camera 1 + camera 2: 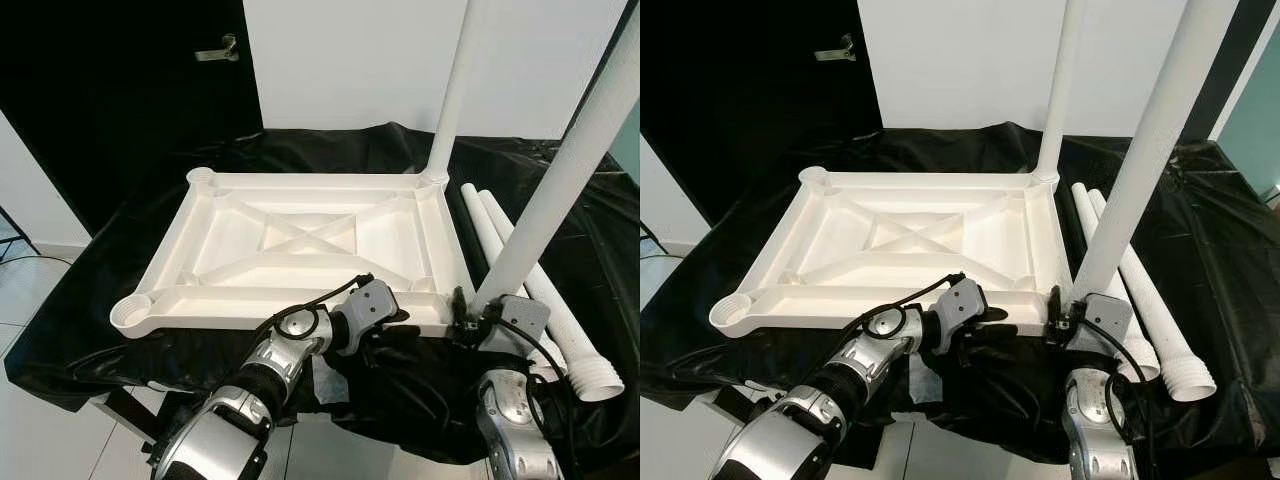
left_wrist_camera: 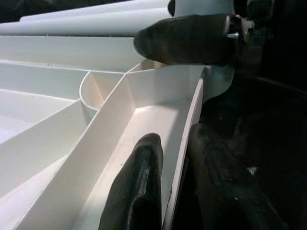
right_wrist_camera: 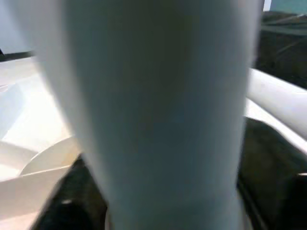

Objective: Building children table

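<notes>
At five o'clock on the black-draped tabletop (image 1: 90, 330), the right pincer (image 1: 478, 312) pinched a long white plastic leg tube (image 1: 560, 180) at the corner socket of the upturned white ribbed table panel (image 1: 300, 240). The left pincer (image 2: 175, 158) clamped the panel's near rim. The leg leaned, so I judged it could jam crooked or slip out.

Bright, sharp; right wrist blurred

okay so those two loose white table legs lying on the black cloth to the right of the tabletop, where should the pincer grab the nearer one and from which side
Grip the loose leg around its smooth shaft, probably mid-length, coming down from above. It lies flat on the black cloth, touching its twin, so fingers should straddle it crosswise. Avoid the ribbed threaded end, which must stay free.
</notes>
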You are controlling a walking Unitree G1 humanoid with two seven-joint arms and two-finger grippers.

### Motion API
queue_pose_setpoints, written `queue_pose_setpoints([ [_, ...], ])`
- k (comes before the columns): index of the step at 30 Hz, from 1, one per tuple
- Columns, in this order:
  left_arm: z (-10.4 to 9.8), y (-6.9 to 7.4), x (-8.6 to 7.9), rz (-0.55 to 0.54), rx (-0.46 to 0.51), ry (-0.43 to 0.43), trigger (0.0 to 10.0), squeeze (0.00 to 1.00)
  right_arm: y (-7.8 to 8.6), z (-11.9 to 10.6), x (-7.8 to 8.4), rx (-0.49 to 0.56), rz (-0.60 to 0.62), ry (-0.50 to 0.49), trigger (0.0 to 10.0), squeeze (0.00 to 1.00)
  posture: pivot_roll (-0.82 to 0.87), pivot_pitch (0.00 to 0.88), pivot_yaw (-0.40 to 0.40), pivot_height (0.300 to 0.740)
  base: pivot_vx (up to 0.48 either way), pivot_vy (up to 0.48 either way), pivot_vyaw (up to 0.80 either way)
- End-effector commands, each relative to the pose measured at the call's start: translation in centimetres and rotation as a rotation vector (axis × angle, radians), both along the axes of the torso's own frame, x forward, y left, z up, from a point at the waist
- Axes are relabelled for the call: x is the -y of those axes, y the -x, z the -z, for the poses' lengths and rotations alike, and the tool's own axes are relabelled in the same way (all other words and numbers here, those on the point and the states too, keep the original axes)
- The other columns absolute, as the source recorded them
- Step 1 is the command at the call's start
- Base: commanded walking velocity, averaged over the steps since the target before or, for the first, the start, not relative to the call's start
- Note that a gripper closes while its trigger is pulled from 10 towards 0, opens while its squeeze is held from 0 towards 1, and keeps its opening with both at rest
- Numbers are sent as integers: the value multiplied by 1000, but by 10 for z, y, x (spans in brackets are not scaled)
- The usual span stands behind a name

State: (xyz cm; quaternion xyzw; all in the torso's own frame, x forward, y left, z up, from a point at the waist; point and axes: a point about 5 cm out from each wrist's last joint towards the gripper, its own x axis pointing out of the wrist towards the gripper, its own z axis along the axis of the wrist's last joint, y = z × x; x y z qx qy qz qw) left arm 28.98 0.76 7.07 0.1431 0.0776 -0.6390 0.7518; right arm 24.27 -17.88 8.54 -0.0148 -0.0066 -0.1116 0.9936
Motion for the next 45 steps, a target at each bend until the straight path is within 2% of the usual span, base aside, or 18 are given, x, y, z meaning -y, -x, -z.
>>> queue_pose_setpoints([
  [1,44,25,-16,45,-183,-157,10000,0,1,12,-8,-65,-59,-2,10000,1000,-126,0,41,740,0,0,0],
  [3,44,25,-16,44,-183,-156,10000,0,-4,7,-11,-53,-193,10,10000,1000,-128,0,42,740,0,0,0],
  [4,43,24,-15,44,-182,-156,10000,0,-6,5,-14,-64,-333,20,10000,0,-136,0,42,740,0,0,0],
  [5,43,24,-15,44,-182,-156,10000,0,-6,5,-14,-64,-333,20,10000,0,-136,0,42,740,0,0,0],
  [7,43,24,-14,45,-181,-156,10000,0,-5,3,-18,-91,-524,60,10000,0,-136,0,42,740,0,0,0],
  [9,43,24,-14,45,-181,-156,10000,0,-5,3,-18,-91,-524,60,10000,0,-136,0,42,740,0,0,0],
  [12,41,24,-10,55,-179,-153,10000,0,-1,-1,-6,-133,-697,137,10000,0,-155,0,45,740,0,0,0],
  [15,41,23,-9,55,-178,-152,10000,0,0,-3,2,-156,-735,157,10000,0,-155,0,44,740,0,0,0],
  [16,40,23,-10,52,-176,-152,10000,0,2,-3,11,-186,-764,186,10000,0,-154,0,44,740,0,0,0],
  [19,40,22,-10,51,-176,-153,10000,0,4,-3,15,-203,-780,198,10000,0,-154,0,44,740,0,0,0],
  [20,40,22,-11,49,-176,-153,10000,0,7,-4,19,-217,-820,189,0,0,-154,0,44,740,0,0,0],
  [24,41,22,-13,46,-177,-157,10000,0,22,-2,24,-302,-970,195,0,0,-151,0,45,740,0,0,0],
  [38,41,22,-14,50,-174,-160,10000,0,25,9,27,-386,-1001,230,0,0,-151,0,51,740,0,0,0],
  [40,41,22,-14,51,-174,-161,10000,0,23,12,23,-370,-954,202,0,0,-151,0,50,740,0,0,0],
  [41,42,22,-15,52,-175,-163,10000,0,18,14,16,-334,-861,164,0,0,-149,0,48,740,0,0,0],
  [42,42,22,-15,52,-175,-163,10000,0,18,14,16,-334,-861,164,0,0,-149,0,48,740,0,0,0],
  [43,42,23,-15,53,-175,-163,10000,0,14,17,7,-287,-747,151,0,0,-147,0,46,740,0,0,0],
  [45,42,23,-15,53,-175,-163,10000,0,14,17,7,-287,-747,151,0,0,-147,0,46,740,0,0,0],
])
